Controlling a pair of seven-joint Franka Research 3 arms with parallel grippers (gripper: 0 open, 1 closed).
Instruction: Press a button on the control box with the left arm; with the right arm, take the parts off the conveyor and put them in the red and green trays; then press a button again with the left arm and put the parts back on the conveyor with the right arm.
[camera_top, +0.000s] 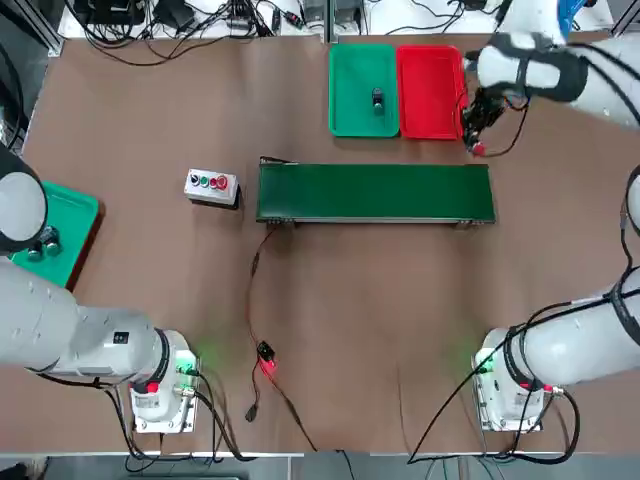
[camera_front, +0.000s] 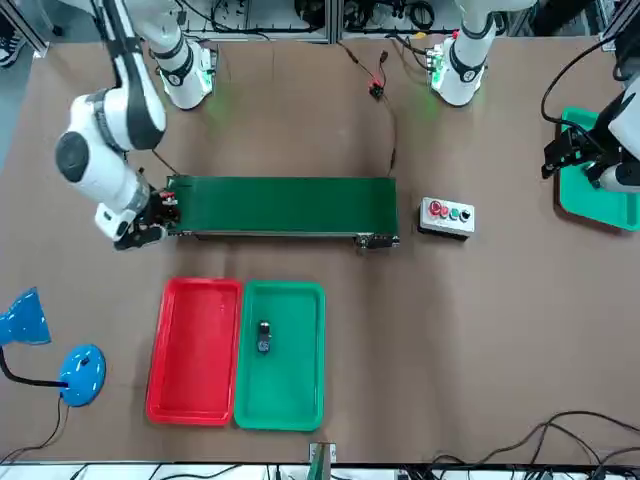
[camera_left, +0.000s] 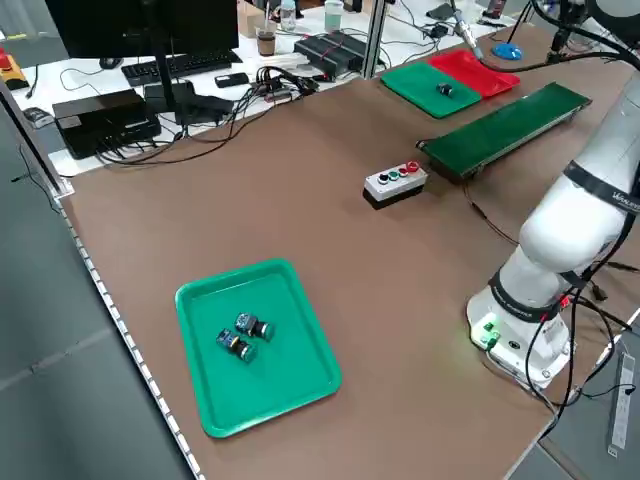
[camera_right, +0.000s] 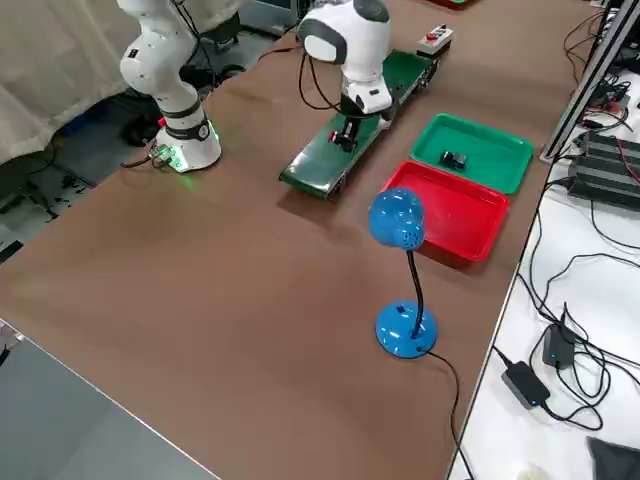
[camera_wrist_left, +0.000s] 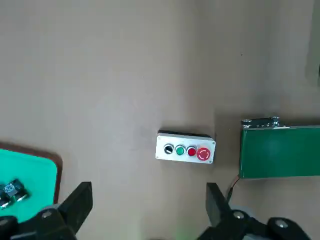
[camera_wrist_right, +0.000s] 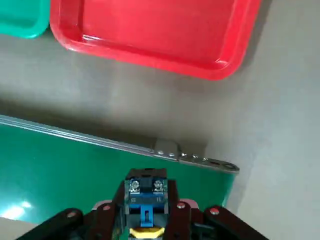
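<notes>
Right gripper (camera_wrist_right: 146, 220) clamped on a small part (camera_wrist_right: 145, 200), above the conveyor (camera_top: 375, 192) end nearest the trays.

The red tray (camera_wrist_right: 150, 30) lies just past the belt's far rail from the fingers, its long axis running away from the belt, with bare table between rail and rim; it looks empty, so there's open room to set down. The green tray (camera_top: 362, 90) alongside holds one part. Left gripper (camera_wrist_left: 145, 210), fingers spread and empty, hangs well back from the control box (camera_wrist_left: 185, 148).
</notes>
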